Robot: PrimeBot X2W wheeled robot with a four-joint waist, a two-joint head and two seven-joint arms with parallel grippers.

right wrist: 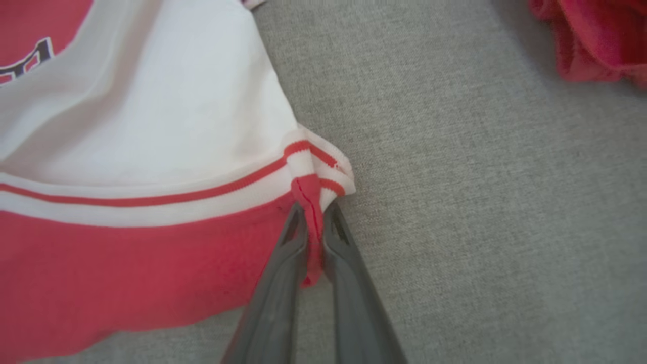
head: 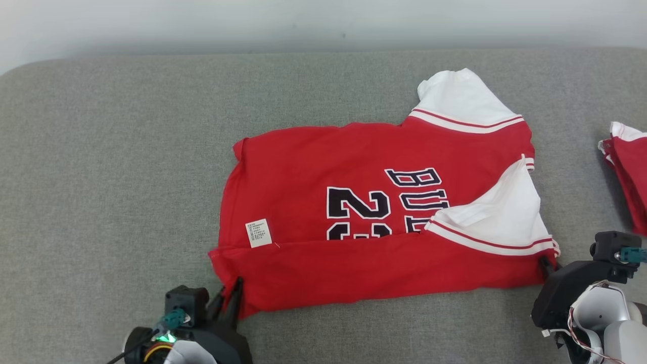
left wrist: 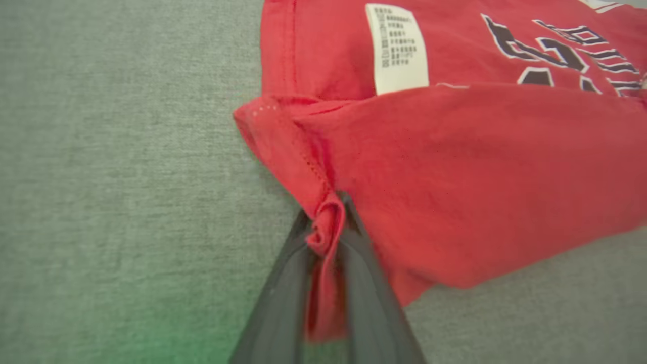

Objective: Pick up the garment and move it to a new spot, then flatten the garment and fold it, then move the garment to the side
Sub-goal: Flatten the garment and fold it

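Red jersey (head: 354,212), near edge folded over, on grey desk (head: 101,177); left end effector (head: 231,292) pinches its near-left corner, right end effector (head: 545,263) pinches its near-right corner.

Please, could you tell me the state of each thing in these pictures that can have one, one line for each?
shirt, spread on the grey cushion, near edge folded over the print.
near sleeve, folded onto the front.
label, exposed, lying flat.
left end effector, shut on the shirt's near left corner.
right end effector, shut on the shirt's near right corner.
second red garment, folded, apart from the shirt.
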